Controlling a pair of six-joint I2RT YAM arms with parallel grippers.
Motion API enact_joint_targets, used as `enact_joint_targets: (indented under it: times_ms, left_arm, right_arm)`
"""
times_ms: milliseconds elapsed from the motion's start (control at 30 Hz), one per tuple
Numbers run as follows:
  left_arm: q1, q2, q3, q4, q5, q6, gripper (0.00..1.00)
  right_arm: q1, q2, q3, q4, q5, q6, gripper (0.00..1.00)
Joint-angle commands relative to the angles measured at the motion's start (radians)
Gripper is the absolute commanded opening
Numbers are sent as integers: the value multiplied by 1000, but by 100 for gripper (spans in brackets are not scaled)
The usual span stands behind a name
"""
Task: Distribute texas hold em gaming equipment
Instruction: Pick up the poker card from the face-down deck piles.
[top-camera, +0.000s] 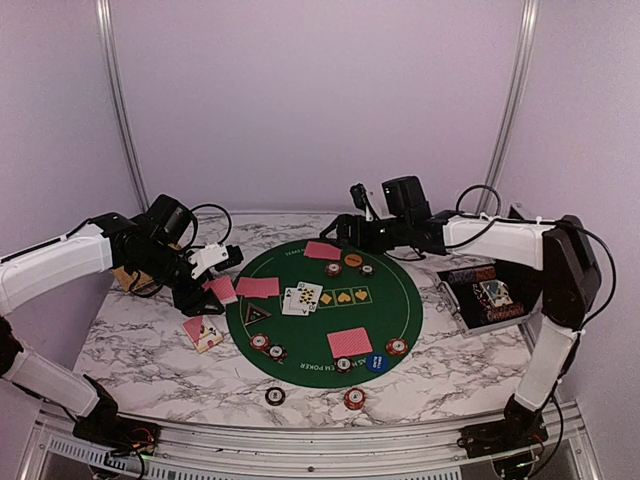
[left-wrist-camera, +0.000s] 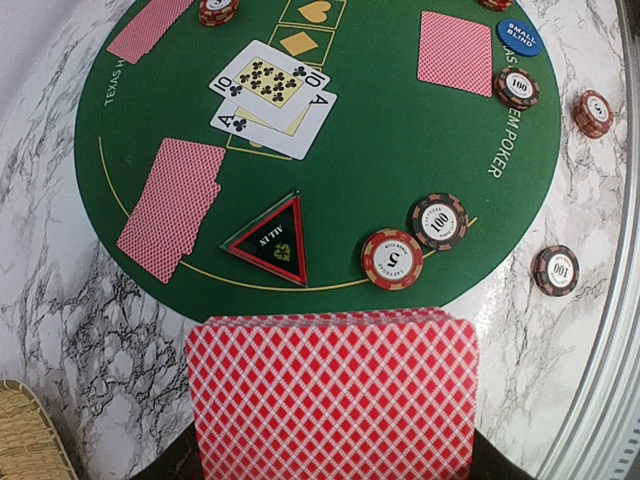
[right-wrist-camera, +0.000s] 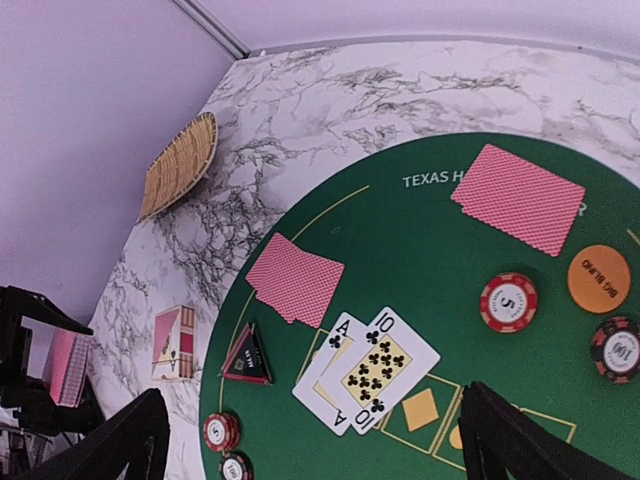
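My left gripper (top-camera: 212, 283) is shut on a deck of red-backed cards (top-camera: 223, 291) at the left edge of the green mat (top-camera: 400, 290). In the left wrist view the deck (left-wrist-camera: 330, 395) hides the jaws. Two face-up club cards (top-camera: 301, 297) lie mid-mat and also show in the right wrist view (right-wrist-camera: 368, 368). Face-down pairs lie left (top-camera: 257, 287), far (top-camera: 322, 250) and near (top-camera: 349, 342). The triangular marker (top-camera: 257, 314) and two chips (top-camera: 265, 345) sit near left. The blue button (top-camera: 376, 363) lies at the front. My right gripper (top-camera: 345, 232) is open and empty above the far side, its fingers (right-wrist-camera: 510, 440) wide apart.
A card box (top-camera: 203, 331) lies left of the mat. Two chips (top-camera: 275, 395) (top-camera: 353, 399) lie on the marble near the front edge. A black case (top-camera: 488, 295) stands open at the right. A woven basket (right-wrist-camera: 180, 165) sits at the far left. An orange button (top-camera: 353, 260) and chips sit on the far side.
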Motion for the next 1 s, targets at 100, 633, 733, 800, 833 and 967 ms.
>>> enact_joint_targets:
  times_ms: [100,633,733,800,833,967]
  left_arm:
    - [3,-19,34,-12,21,4,2]
    - [3,-16,30,-1,23,-5,2]
    - [3,-19,27,1,24,-6,2]
    - [3,-20,27,3,24,-9,2]
    - [3,-20,27,3,24,-8,2]
    - [3,-21,27,5,23,-9,2]
  right_arm:
    - [99,68,38,68,-178,190,99]
    - [255,199,58,286,-286,503,99]
    - [275,227,75,326,-312,549,99]
    - [284,239,84,350,-320,568,99]
    - [289,245,85,371,-325,582,99]
    - [303,271,91,437,-345,634,99]
